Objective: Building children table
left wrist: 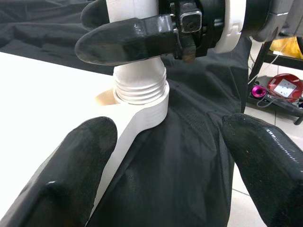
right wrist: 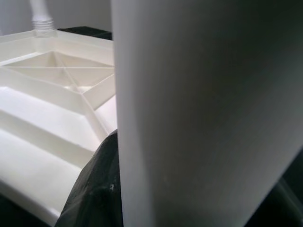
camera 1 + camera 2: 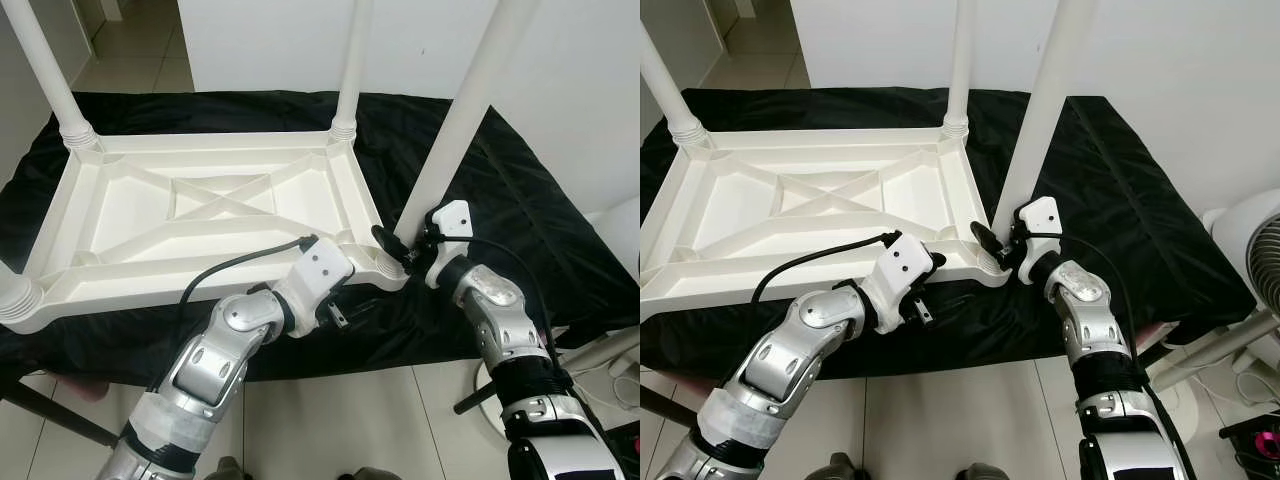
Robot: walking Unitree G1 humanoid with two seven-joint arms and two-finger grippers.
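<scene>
On black cloth (image 3: 520,210), upside down: white tabletop (image 3: 200,215), underside up for leg fitting. At near right corner socket (image 1: 142,106), right tool (image 3: 400,245) clamped round 4th leg (image 3: 455,120), likely for screwing in. Left tool (image 3: 345,310) spread wide, empty, just beside that corner.

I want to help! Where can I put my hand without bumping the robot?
Free: the black cloth right of the white tabletop, and the tabletop's middle between its legs. Crowded: the near right corner, where the right hand grips the leg and the left hand waits open.
</scene>
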